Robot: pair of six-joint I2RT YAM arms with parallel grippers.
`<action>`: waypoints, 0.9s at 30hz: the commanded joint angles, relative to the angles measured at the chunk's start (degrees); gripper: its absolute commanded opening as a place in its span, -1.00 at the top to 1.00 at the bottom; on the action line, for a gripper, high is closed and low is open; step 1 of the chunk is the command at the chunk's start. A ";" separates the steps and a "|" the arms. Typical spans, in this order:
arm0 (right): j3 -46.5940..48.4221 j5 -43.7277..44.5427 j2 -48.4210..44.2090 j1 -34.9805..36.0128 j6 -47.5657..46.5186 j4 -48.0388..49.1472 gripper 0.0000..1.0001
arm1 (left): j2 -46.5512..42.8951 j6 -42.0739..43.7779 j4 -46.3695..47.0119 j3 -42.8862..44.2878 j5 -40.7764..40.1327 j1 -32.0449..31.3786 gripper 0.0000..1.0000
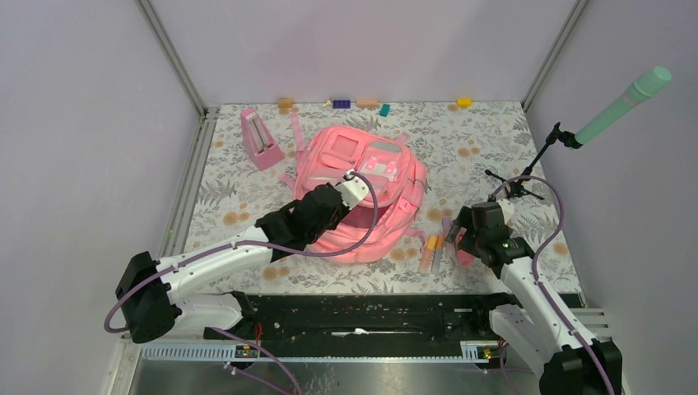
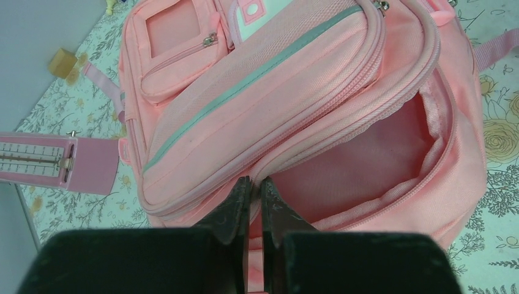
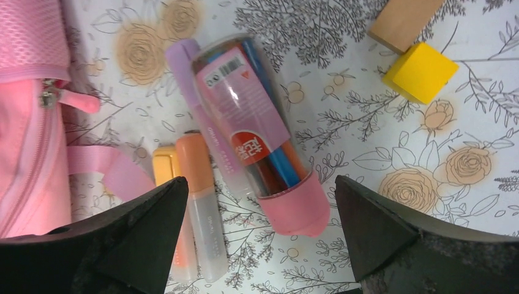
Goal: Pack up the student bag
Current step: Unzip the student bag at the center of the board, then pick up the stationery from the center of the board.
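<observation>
Lying on the floral table (image 1: 494, 140), centre, a little left of middle: student bag (image 1: 403, 193), one, soft pink fabric, front face up.
- Main compartment (image 2: 367, 159): unzipped and gaping; only pink lining shows inside.
- Front pockets: zipped, metal pull on the small square pocket (image 2: 177, 43); grey-green stripe across the panel; white patch near the top.
- Left gripper (image 2: 256, 184): fingers nearly together, pinching the bag's fabric at the edge of the opening.

Clear tube case (image 3: 257, 116), pink cap, on the table right of the bag: blue and red pens inside, barcode label.
- Purple marker touching it, an orange-capped and a yellow-orange one (image 3: 164, 168) alongside.
- Right gripper (image 3: 260, 184): spread wide above the case, empty.
</observation>
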 commanded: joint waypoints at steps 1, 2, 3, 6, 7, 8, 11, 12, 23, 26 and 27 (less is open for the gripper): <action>-0.49 0.51 2.88 -1.29 2.75 1.06 -0.89 | -1.97 -2.15 5.58 2.61 -3.71 0.39 1.00; -0.45 0.71 3.52 -1.41 2.90 1.09 -0.88 | -2.07 -2.20 5.31 2.63 -3.71 0.42 1.00; -0.48 0.85 3.95 -1.55 3.11 1.20 -0.87 | -2.04 -2.25 4.95 2.65 -3.88 0.44 1.00; -0.89 0.61 5.08 -2.09 3.55 2.26 -0.82 | -2.21 -2.26 4.50 2.63 -4.02 0.44 1.00; -0.90 0.61 5.57 -2.21 3.66 2.68 -0.80 | -2.36 -2.26 4.44 2.63 -4.08 0.40 1.00; -0.92 0.42 6.07 -2.44 3.75 2.93 -0.78 | -2.47 -2.26 4.50 2.59 -4.17 0.41 1.00; -0.48 -0.29 7.88 -3.11 4.09 3.46 -0.75 | -2.51 -2.26 4.45 2.46 -4.30 0.40 1.00; -0.44 -0.76 8.46 -3.26 4.17 3.79 -0.73 | -2.47 -2.32 4.43 2.46 -4.27 0.44 1.00; 1.93 -2.84 15.78 -4.99 3.66 6.17 -0.50 | -2.88 -2.52 3.83 2.37 -4.56 0.43 1.00; 2.59 -3.86 17.77 -5.75 3.30 6.70 -0.43 | -2.94 -2.52 3.85 2.28 -4.68 0.40 1.00; 2.79 -4.21 18.48 -6.01 3.23 7.01 -0.36 | -2.92 -2.52 3.82 2.28 -4.71 0.40 1.00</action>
